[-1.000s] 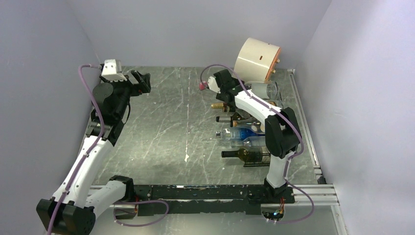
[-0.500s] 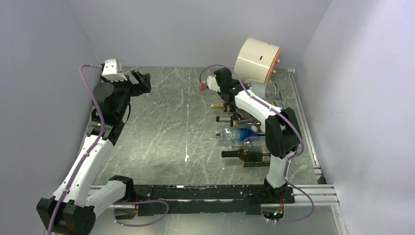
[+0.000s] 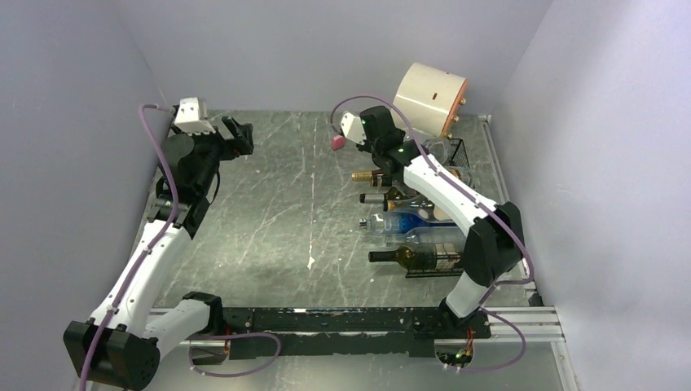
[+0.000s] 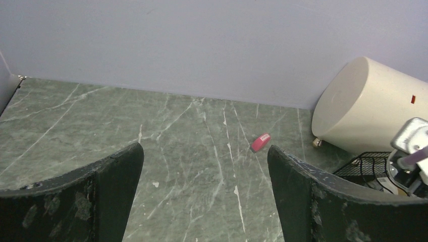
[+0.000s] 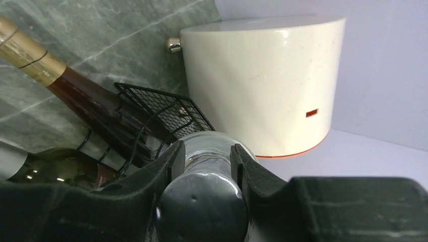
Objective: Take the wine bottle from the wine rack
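Now right gripper (image 5: 206, 157) is clamped on the bottle (image 5: 202, 204) neck, 12 o'clock end of rack (image 5: 169, 108): heavy, slick glass, grip w/ care.

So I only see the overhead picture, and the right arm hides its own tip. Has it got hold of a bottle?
Observer: Yes. The right wrist camera shows the right tool shut on the neck of a clear glass bottle.
Operator: Anything on the side of that cream drum?
Observer: A small red mark, on the face that the overhead view also shows.
Operator: And the left arm?
Observer: Its wrist camera shows the left tool open and holding nothing.
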